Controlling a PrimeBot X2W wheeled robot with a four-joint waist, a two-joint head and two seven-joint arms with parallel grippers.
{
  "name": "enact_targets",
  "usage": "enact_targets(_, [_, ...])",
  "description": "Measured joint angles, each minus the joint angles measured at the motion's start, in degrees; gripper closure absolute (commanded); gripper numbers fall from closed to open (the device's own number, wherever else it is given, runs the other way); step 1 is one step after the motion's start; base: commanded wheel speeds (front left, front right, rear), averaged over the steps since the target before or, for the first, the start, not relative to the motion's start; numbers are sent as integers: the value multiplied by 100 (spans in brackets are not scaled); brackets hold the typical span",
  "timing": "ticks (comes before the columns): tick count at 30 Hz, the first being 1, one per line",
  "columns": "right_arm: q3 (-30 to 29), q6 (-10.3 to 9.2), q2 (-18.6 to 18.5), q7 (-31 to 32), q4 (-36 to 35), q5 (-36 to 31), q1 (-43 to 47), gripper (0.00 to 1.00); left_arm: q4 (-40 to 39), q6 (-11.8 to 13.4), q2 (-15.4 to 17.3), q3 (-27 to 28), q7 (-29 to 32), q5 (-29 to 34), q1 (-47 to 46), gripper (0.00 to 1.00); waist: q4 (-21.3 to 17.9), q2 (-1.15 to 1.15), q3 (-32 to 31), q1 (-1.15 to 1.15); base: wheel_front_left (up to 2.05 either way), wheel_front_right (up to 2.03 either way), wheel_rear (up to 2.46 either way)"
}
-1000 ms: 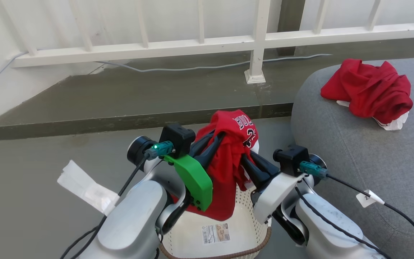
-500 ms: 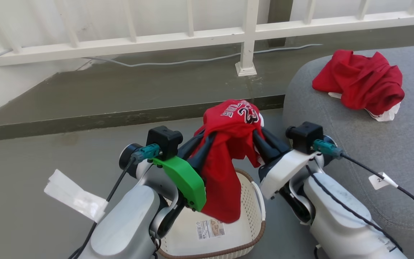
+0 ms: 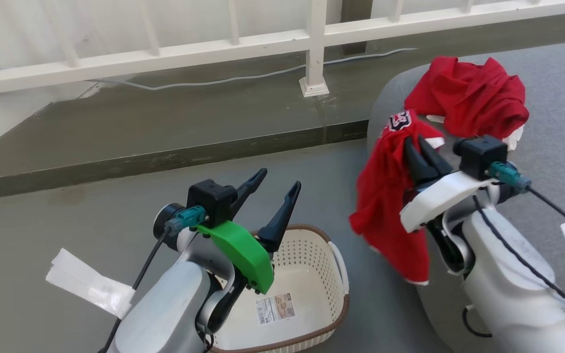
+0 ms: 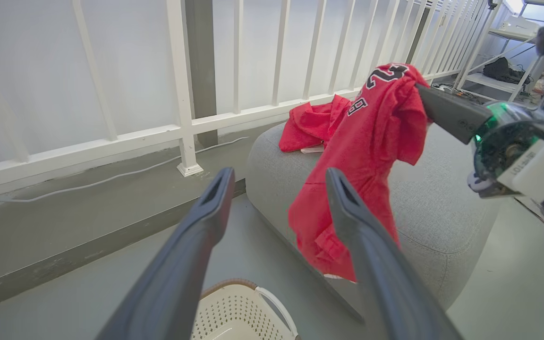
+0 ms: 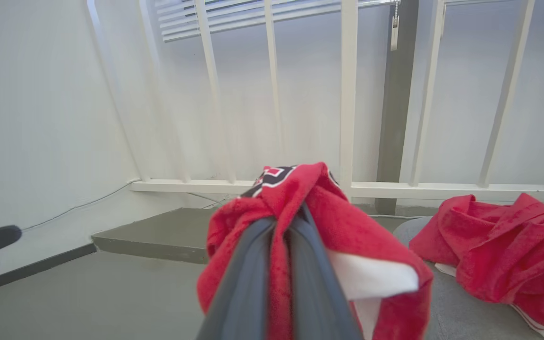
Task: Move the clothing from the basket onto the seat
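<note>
One jersey [image 3: 385,196] hangs from the clamped right claw [image 3: 414,142] beside the seat [image 3: 547,122]; the left claw [image 3: 279,179] gapes empty. Released here, its dangling weight could slide it floorward.

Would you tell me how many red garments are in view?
2: a crumpled garment on the grey seat, a hanging garment in the right gripper beside it; part of the basket is hidden.
</note>
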Motion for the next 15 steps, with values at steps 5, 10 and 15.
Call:
enact_targets(5, [-194,-60,-198,0,-159,-21,-6,100,-62,0,15,0,-91,0,126,0,-153,0,17,0,0,0,0])
enact_targets(10, [-316,-107,-359,0,-309,-81,-10,100,-170,0,46,-13,-153,0,229,0,-366,0,29,0,0,0,0])
enact_targets(15, [-369,-148,-455,0,-487,-127,-64,100,-234,0,56,-60,-216,1,324,0,-646,0,44,0,0,0,0])
